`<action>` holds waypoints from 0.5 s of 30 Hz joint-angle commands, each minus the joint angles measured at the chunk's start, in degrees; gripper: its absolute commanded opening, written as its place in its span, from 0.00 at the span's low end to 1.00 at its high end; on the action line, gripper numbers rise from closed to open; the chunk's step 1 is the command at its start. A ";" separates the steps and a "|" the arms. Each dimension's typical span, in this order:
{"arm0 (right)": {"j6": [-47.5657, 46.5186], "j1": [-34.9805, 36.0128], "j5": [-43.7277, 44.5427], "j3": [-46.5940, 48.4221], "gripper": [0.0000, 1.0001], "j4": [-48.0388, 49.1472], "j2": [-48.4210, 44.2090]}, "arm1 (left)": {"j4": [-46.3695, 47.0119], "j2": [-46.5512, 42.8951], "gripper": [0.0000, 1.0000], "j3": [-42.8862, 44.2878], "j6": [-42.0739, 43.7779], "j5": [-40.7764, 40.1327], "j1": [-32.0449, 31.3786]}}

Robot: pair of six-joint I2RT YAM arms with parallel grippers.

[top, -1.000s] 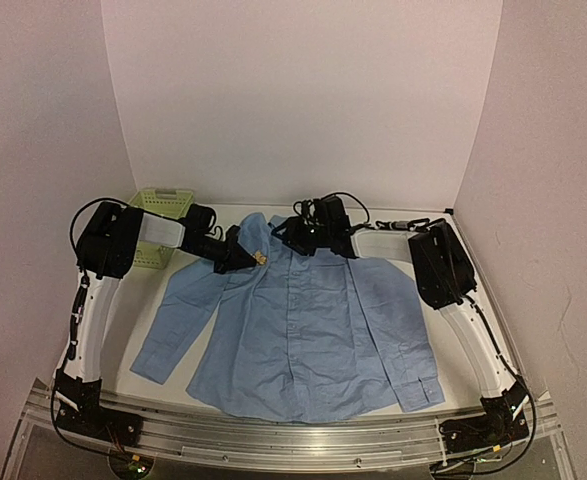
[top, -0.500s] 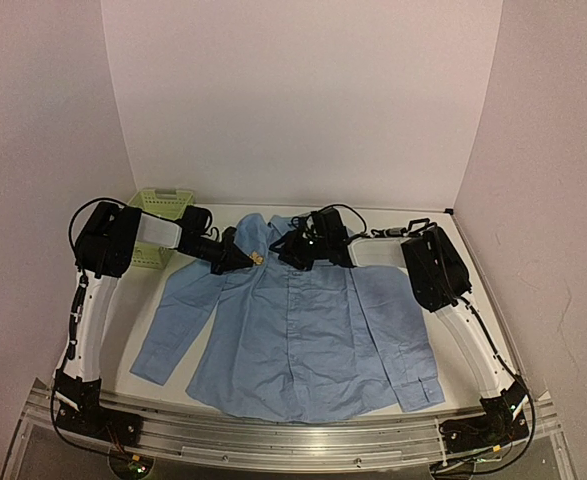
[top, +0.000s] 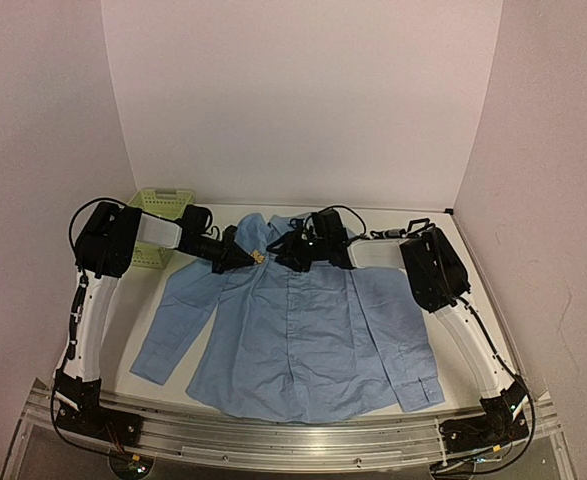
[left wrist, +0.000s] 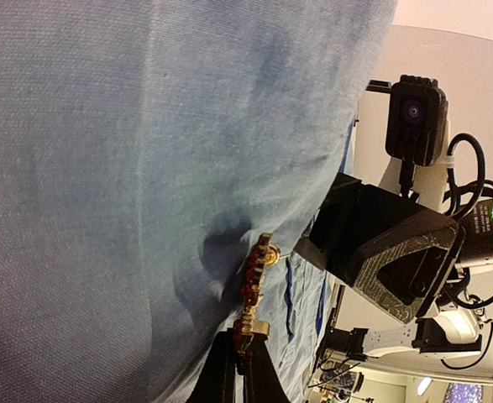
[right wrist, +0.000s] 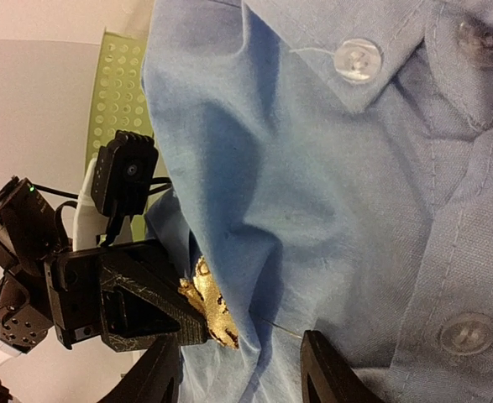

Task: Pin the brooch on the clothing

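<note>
Right jaws have shifted left, nearer brooch [left wrist: 252, 284].

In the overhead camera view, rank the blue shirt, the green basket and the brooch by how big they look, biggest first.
1. shirt, by far the largest.
2. green basket, only partly in view.
3. brooch, a tiny speck near the collar.

A pale green perforated plastic basket [top: 161, 203] sits at ten o'clock on the white tabletop [top: 168, 392], close to the far-left corner. A ribbed aluminium rail [top: 293, 437] runs along the six o'clock edge. Plain white walls [top: 293, 100] stand around.
</note>
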 commanded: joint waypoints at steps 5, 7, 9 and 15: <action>3.37 0.16 -4.25 1.22 0.49 1.94 2.93 | 2.32 1.45 0.00 0.76 -0.08 1.08 -0.43; 5.00 0.19 -5.51 0.90 0.49 4.30 3.15 | 2.43 1.72 0.00 1.32 -0.05 1.16 -0.63; 6.25 0.13 -6.02 0.20 0.49 6.64 2.98 | 2.22 1.93 0.00 1.68 0.01 1.11 -0.74; 9.64 -0.42 -6.16 -4.27 0.45 16.86 0.75 | -0.26 2.11 0.00 2.34 2.51 -0.14 -0.83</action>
